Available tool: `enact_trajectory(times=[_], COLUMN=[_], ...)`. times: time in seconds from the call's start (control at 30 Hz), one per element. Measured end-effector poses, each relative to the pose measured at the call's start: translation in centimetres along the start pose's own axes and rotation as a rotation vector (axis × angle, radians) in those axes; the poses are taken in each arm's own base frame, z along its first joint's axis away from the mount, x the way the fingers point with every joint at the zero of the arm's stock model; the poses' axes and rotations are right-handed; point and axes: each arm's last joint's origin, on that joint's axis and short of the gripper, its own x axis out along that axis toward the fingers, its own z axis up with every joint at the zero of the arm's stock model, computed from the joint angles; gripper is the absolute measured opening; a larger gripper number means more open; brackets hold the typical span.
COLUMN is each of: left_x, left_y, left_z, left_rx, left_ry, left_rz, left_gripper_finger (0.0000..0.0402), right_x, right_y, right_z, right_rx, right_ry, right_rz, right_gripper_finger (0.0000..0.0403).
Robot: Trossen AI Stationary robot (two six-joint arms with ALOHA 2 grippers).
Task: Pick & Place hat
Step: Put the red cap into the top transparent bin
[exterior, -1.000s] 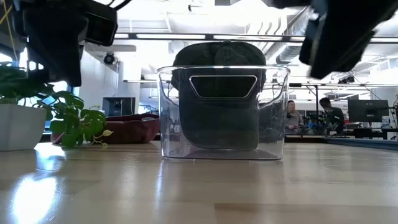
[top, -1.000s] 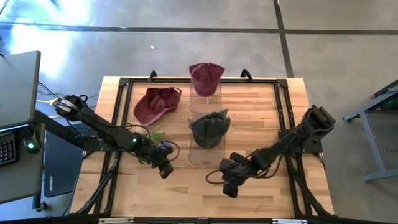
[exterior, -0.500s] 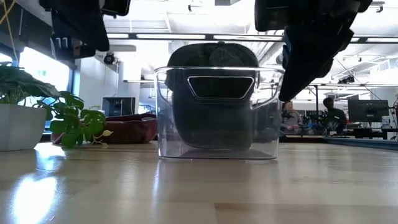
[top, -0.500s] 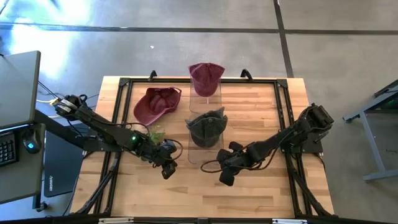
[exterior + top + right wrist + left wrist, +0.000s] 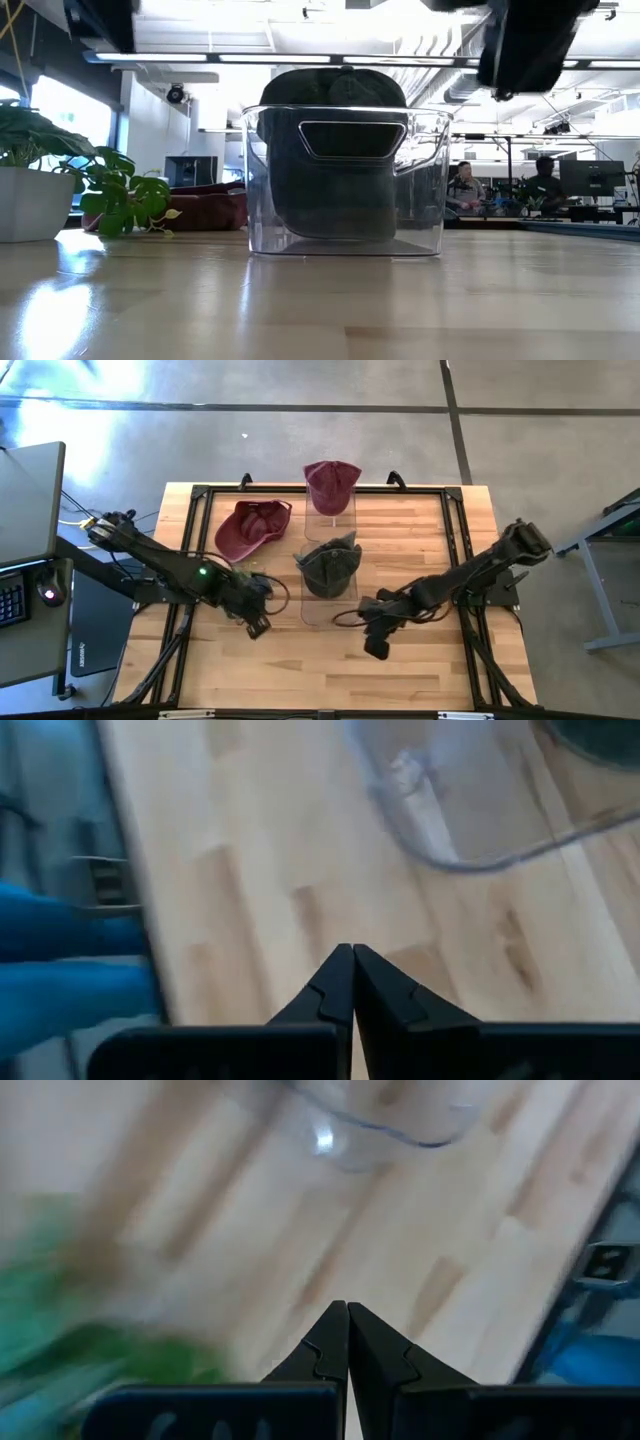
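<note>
Both arms are low over the front half of the worktop (image 5: 420, 670), one on each side of the clear bin (image 5: 342, 180). The left pincer (image 5: 256, 626) hangs near the bin's front left corner, fingertips (image 5: 347, 1342) pressed together, clenched on nothing, bare wood under them in its wrist view. A blur of green leaves sits at one side of that view, the potted plant (image 5: 60, 175).

On the other side, the right pincer (image 5: 377, 646) is over open worktop toward the front edge, just off the bin's front right corner. Its fingertips (image 5: 345, 985) are also clenched tight with nothing between them, and the curved clear wall of the bin crosses the far part of its wrist view.

The dark grey hat (image 5: 328, 565) is in the clear bin at the middle of the worktop, standing up inside it with its crown rising above the rim in the low view. A maroon hat (image 5: 252, 527) lies crown-down toward the back left corner, and a second maroon hat (image 5: 331, 484) sits at the back edge, centre. Far off across the room, people (image 5: 462, 185) sit at desks with monitors.
</note>
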Motion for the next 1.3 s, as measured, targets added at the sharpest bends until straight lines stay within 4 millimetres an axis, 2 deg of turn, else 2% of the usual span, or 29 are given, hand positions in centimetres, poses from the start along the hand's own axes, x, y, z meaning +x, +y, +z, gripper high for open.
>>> enact_trajectory(times=[0.1, 0.23, 0.37, 0.5, 0.63, 0.73, 0.9, 1.03, 1.2, 1.3], left_x=[-3.0, -5.2, -5.4, -4.9, -3.0, -1.1, 3.3, 6.5, 9.1, 10.0], left_y=[1.0, 3.5, 5.7, 8.2, 10.4, 11.8, 13.8, 15.6, 17.1, 17.3], left_z=[0.9, 3.0, 5.6, 8.4, 11.4, 13.0, 14.9, 15.7, 16.4, 17.0], left_rx=[-0.024, -0.091, -0.052, -0.068, -0.105, -0.064, 0.022, -0.004, -0.034, -0.009], left_ry=[-0.018, -0.041, -0.086, -0.111, -0.091, -0.036, 0.095, 0.186, 0.197, 0.169], left_rz=[0.113, 0.204, 0.220, 0.221, 0.218, 0.224, 0.265, 0.338, 0.470, 0.452], left_gripper_finger=[0.0000, 0.0006, 0.0043, 0.0109, 0.0173, 0.0199, 0.0206, 0.0206, 0.0206, 0.0195], right_x=[-3.5, -8.0, -11.6, -13.8, -15.1, -15.7, -16.7, -17.5, -18.7, -19.4], right_y=[0.2, -0.3, -1.3, -2.3, -3.3, -4.0, -4.9, -5.6, -6.3, -6.7], right_z=[-0.3, -0.2, 0.0, 0.1, 0.3, 0.5, 0.3, -0.3, -1.3, -1.6], right_rx=[0.034, 0.057, 0.074, 0.014, -0.083, -0.145, -0.213, -0.242, -0.238, -0.209], right_ry=[-0.053, -0.269, -0.492, -0.590, -0.610, -0.611, -0.586, -0.566, -0.562, -0.589], right_rz=[0.056, 0.046, -0.012, -0.054, -0.070, -0.084, -0.080, -0.075, -0.081, -0.092], right_gripper_finger=[0.0005, 0.0008, 0.0004, 0.0002, 0.0008, 0.0008, 0.0002, 0.0006, 0.0008, 0.0003])
